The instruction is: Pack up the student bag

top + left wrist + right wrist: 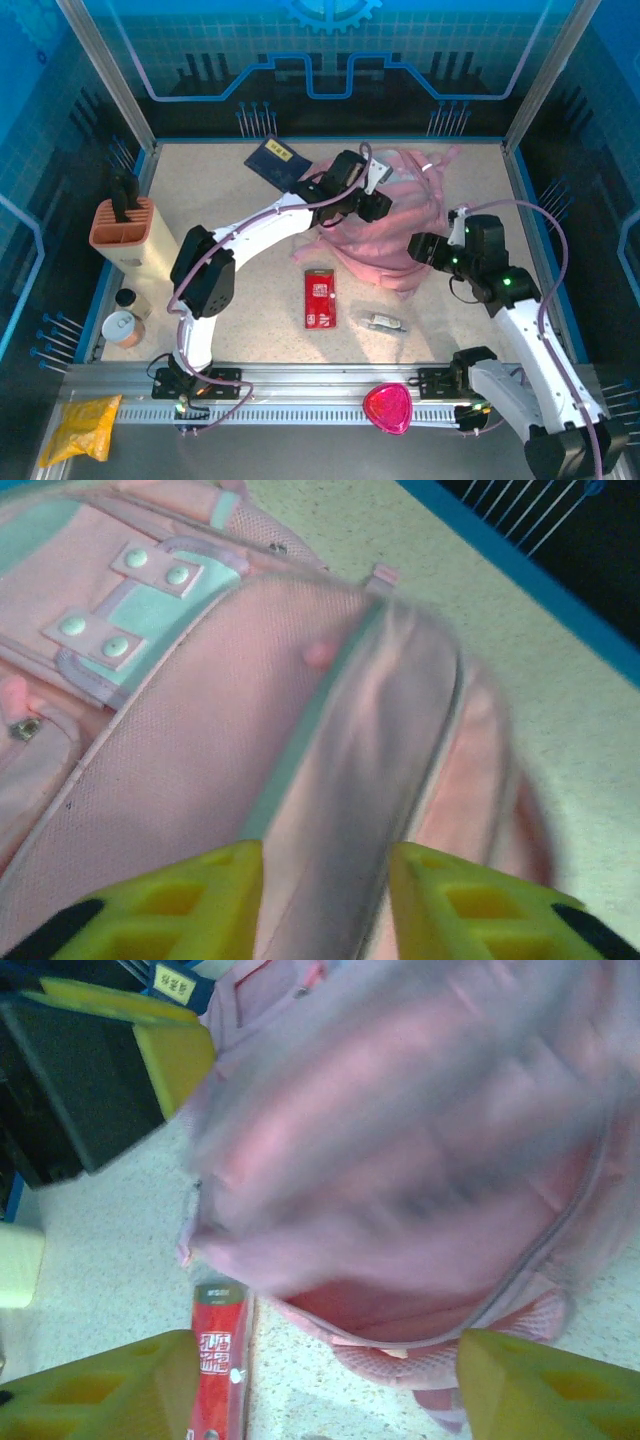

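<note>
Sandy blue-edged table (220, 200) surrounds the student bag (400, 230); left gripper (325, 858) and right gripper (325, 1348) jaws spread

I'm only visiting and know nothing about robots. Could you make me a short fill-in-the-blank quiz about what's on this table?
1. The student bag is ____ in colour.
2. The flat packet with white print, lying on the table between the bag and the arms' bases, is ____.
3. Seen from above, the beige holder stands near the table's ____ edge.
4. The right gripper has its jaws ____.

Missing words: pink; red; left; open.
</note>
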Controlling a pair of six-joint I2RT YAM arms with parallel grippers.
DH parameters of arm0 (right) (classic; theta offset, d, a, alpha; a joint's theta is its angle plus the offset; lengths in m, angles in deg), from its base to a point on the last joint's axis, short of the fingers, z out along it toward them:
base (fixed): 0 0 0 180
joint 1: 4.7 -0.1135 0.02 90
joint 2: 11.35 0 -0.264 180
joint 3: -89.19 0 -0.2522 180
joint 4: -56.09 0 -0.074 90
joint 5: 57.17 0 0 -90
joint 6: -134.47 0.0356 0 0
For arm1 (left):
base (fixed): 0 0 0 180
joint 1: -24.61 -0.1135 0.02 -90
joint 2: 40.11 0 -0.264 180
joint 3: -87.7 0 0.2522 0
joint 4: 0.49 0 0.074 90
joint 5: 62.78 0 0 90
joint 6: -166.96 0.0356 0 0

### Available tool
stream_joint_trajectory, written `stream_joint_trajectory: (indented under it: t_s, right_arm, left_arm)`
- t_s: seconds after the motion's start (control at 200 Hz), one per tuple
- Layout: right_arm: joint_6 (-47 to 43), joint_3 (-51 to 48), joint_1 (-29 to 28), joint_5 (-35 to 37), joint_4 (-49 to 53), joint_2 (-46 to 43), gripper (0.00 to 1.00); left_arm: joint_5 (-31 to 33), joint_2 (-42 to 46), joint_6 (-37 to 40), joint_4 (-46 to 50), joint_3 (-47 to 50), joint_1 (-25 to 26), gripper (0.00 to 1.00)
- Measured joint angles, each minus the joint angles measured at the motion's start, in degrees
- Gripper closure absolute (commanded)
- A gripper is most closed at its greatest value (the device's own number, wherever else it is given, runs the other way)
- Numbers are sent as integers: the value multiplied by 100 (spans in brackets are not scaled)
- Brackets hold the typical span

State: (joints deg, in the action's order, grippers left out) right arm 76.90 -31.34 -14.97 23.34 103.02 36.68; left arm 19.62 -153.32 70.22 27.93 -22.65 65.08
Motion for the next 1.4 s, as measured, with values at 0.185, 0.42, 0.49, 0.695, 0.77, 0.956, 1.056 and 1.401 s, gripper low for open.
stream_joint_trajectory:
  t_s: [0.185,0.42,0.49,0.695,0.77,0.956,1.056,1.401]
  right_arm:
    - [-190,17,-170,-306,-162,684,16]
    - [-295,22,-1110,-258,-656,1381,3]
    - [-354,44,-1327,-188,-767,1615,0]
    - [-509,142,-1814,197,-833,2065,0]
    - [-553,157,-1947,345,-844,2085,0]
    - [-577,157,-2020,487,-839,2118,0]
    - [-595,164,-2022,503,-839,2173,0]
    - [-662,584,-2024,479,-776,2675,0]
  left_arm:
    - [-280,496,-638,-487,898,-227,46]
    - [-68,658,-1469,-619,1331,-907,42]
    - [142,579,-1698,-511,1309,-1128,42]
    - [776,-87,-2109,-48,1029,-1646,44]
    - [935,-348,-2190,131,879,-1786,46]
    - [1078,-752,-2367,256,575,-2159,50]
    - [1102,-890,-2479,247,387,-2343,51]
    - [1032,-1779,-3008,-57,-564,-2695,55]
